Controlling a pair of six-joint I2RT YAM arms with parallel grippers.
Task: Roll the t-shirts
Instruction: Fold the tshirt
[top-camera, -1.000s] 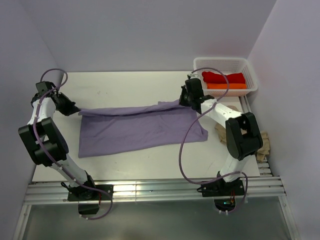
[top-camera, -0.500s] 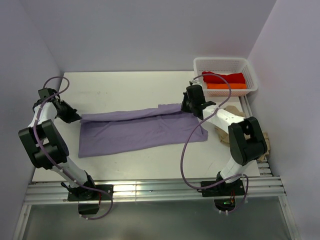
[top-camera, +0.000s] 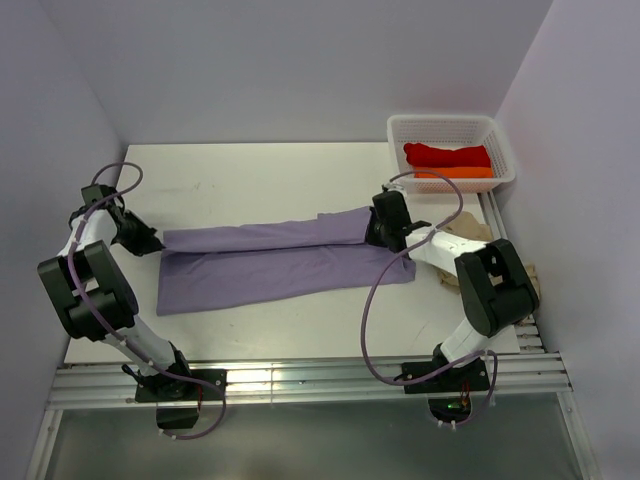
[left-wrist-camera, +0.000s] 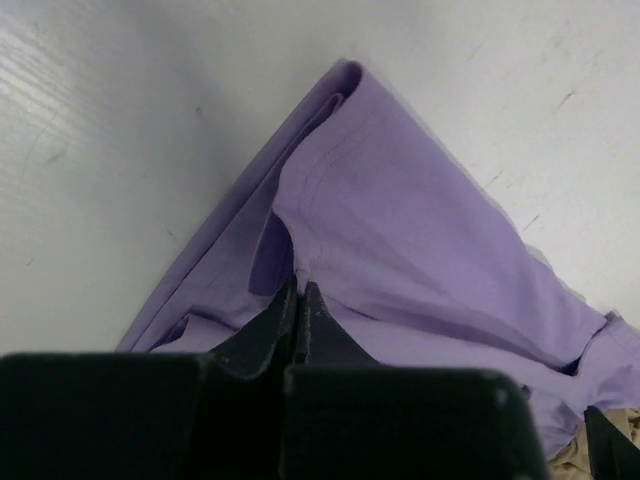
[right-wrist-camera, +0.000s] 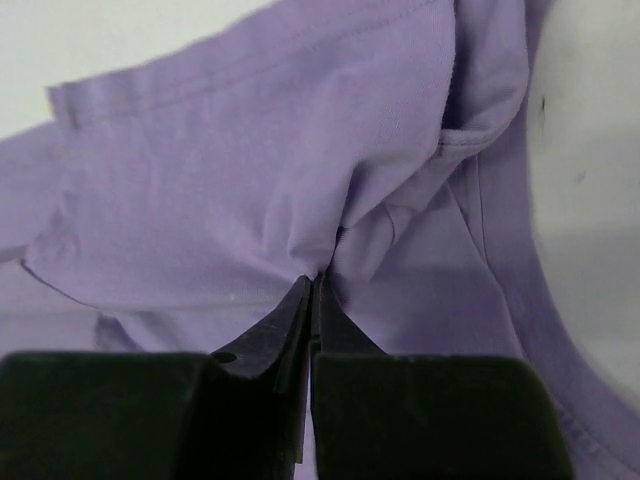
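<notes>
Gripper at left (left-wrist-camera: 300, 292): jaws closed on a pinch of the lavender t-shirt (top-camera: 270, 262), at the shirt's left end, close to the left edge of the table (top-camera: 260, 170).
Lavender t-shirt: lies stretched across the middle of the table. Its far long edge is doubled over toward the near side, so it makes a narrower band. No roll is started.
Gripper at right (right-wrist-camera: 312, 282): jaws pressed together on a fold of the same shirt, at its right end.
Beige-tan t-shirt (top-camera: 470, 228): crumpled heap at the right edge of the table, partly hidden by the right arm (top-camera: 485, 275). It is not flattened and not rolled.
Basket (top-camera: 400, 125): stands at the far right corner. The red t-shirt (top-camera: 447, 155) and the orange t-shirt (top-camera: 455, 172) lie inside as compact bundles. Whether they are rolled or only folded, I cannot tell.
Progress: by my judgement, the lavender shirt is at the lengthwise fold and the rolling is left to do. The beige-tan one seems untouched.
</notes>
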